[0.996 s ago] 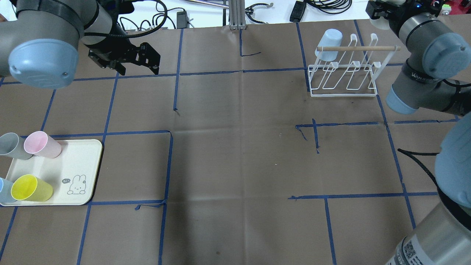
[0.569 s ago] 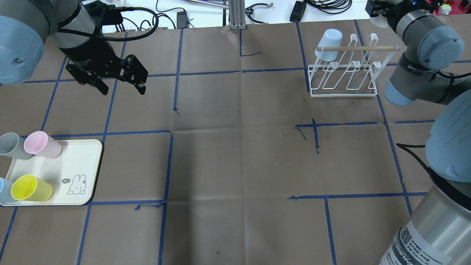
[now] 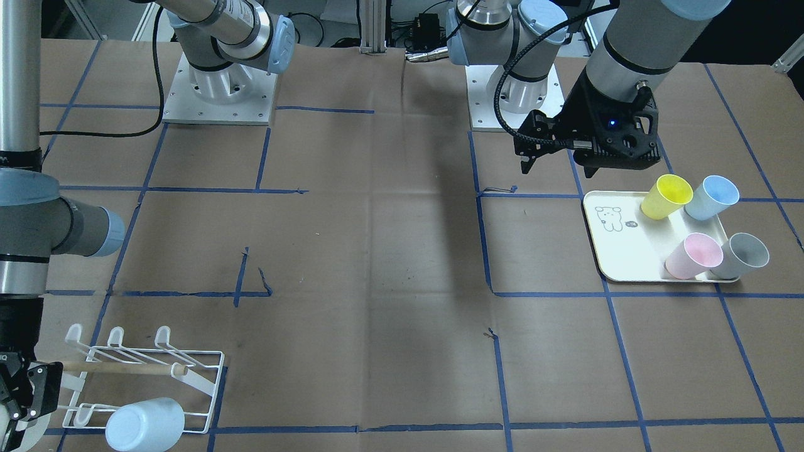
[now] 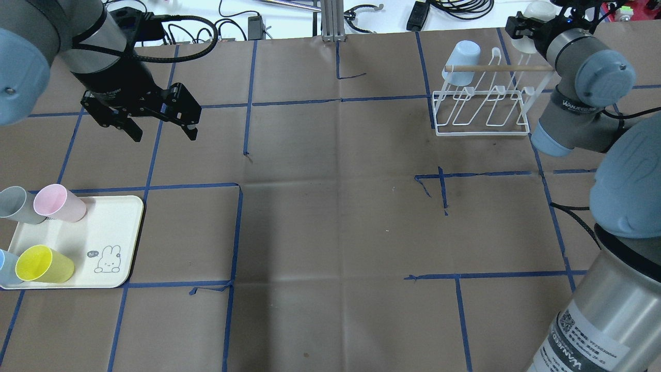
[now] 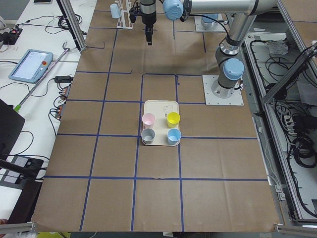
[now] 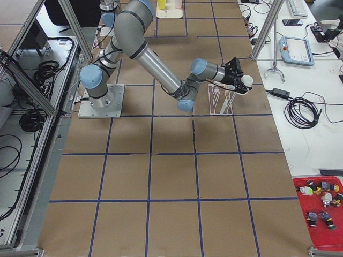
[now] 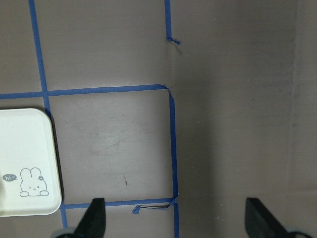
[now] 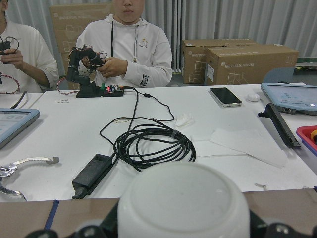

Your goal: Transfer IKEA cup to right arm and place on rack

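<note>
You're working in a robotics lab: a paper-covered tabletop (image 4: pixel 330 232) gridded with blue tape (image 4: pixel 235 232), aluminium frame posts (image 4: pixel 330 20), a teach pendant (image 5: pixel 29 64), tangled cables (image 4: pixel 230 23) on the bench (image 4: pixel 289 18) beyond the right fingers, Universal Robots cartons (image 8: pixel 247 62) behind colleagues (image 8: pixel 126 47).

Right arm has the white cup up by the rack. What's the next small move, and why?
Probably ease the right pincer down so the white cup settles over a bare prong of the rack. The pincer is shut on the cup close by the rack's top, and only one end prong carries a pale blue cup; the others look free.
</note>
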{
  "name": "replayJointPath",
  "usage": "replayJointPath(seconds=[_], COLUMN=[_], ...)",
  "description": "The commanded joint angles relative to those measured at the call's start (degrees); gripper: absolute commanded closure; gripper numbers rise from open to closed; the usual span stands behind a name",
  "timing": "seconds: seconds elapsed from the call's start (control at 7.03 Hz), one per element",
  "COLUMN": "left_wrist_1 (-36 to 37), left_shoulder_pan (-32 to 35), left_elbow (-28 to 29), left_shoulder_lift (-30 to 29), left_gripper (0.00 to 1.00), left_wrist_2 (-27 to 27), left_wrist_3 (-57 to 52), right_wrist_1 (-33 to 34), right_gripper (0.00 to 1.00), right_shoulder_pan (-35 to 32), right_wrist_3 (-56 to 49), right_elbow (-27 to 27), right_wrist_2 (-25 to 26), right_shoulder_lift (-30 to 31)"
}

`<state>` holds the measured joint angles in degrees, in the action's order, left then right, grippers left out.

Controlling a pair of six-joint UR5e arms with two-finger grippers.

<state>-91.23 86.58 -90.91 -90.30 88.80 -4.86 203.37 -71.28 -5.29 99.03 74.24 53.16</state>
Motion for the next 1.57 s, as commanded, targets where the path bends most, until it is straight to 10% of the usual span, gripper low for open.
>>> replayJointPath(seconds=[0.0, 0.43, 0.57, 0.71, 1.42], left_wrist_1=[0.7, 1.3, 2.1, 3.3, 5.6], left_shoulder_pan=[0.2, 2.0, 2.0, 2.0, 2.2], left_elbow=[-0.1, 0.1, 0.0, -0.1, -0.1], left_shoulder_lift=[0.0, 0.1, 0.0, -0.1, -0.1], left_gripper=[0.0, 0.0, 0.0, 0.0, 0.0], left_wrist_2=[-0.3, 0.1, 2.1, 2.5, 1.8], left_wrist_3=[4.9, 3.2, 0.6, 0.4, 0.8], right_wrist_1=[0.5, 0.9, 1.0, 1.0, 0.3], right_gripper=[0.93, 0.87, 0.69, 0.09, 0.0], right_shoulder_pan=[0.0, 0.0, 0.0, 0.0, -0.1], right_wrist_3=[-0.1, -0.1, -0.1, 0.4, 0.8], right_elbow=[1.5, 2.4, 2.5, 2.4, 1.9], right_wrist_2=[0.2, 2.1, 2.4, 2.9, 2.7], right_shoulder_lift=[-0.6, -0.6, -0.5, -0.5, 0.7])
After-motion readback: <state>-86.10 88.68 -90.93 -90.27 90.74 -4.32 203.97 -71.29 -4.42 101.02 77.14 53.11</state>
